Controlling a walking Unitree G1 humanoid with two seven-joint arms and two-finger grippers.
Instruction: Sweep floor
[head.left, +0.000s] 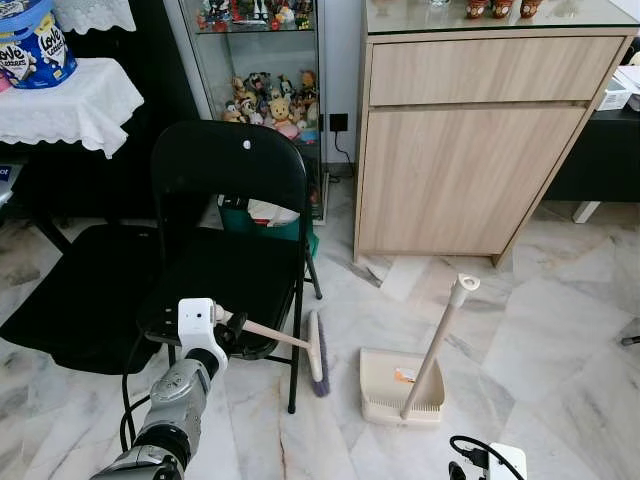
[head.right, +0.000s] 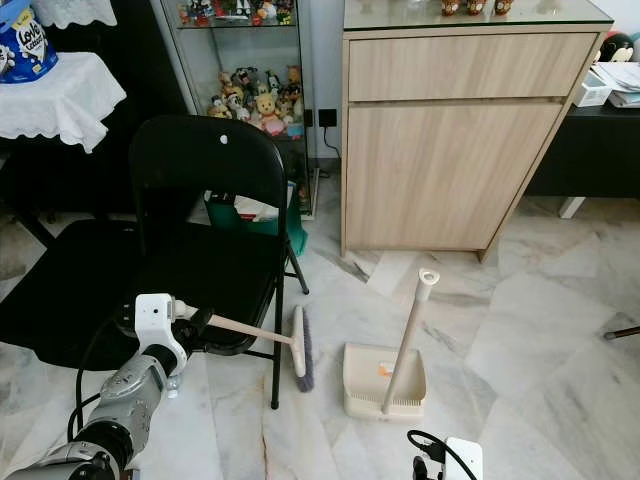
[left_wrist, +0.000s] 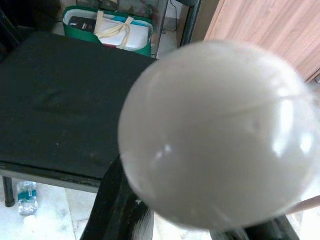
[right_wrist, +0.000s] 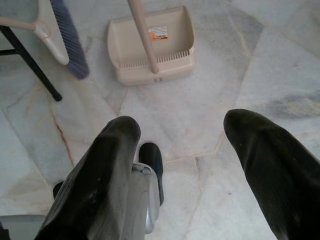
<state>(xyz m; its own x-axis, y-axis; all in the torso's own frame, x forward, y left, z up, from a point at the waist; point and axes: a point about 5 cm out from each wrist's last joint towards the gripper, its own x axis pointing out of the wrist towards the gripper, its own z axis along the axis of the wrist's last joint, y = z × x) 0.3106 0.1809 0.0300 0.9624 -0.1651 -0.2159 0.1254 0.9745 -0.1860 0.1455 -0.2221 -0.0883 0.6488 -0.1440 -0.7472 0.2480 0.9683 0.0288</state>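
Left gripper (head.left: 228, 328) pinches the broom (head.left: 316, 352) handle — bristles beside the dustpan (head.left: 385, 388) (right gripper (right_wrist: 180, 145) spread).

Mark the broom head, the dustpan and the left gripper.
broom head (head.left: 317, 353), left eye view, middle of the bristle strip.
dustpan (head.left: 378, 385), left eye view, bare floor of the pan left of its upright handle.
left gripper (head.left: 231, 329), left eye view, between its fingertips, on the broom handle.

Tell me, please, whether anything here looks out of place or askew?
A pale flat sheet lies loose on the marble floor at the foot of the wooden cabinet. Otherwise, the left end effector holds the broom beside the upright dustpan.
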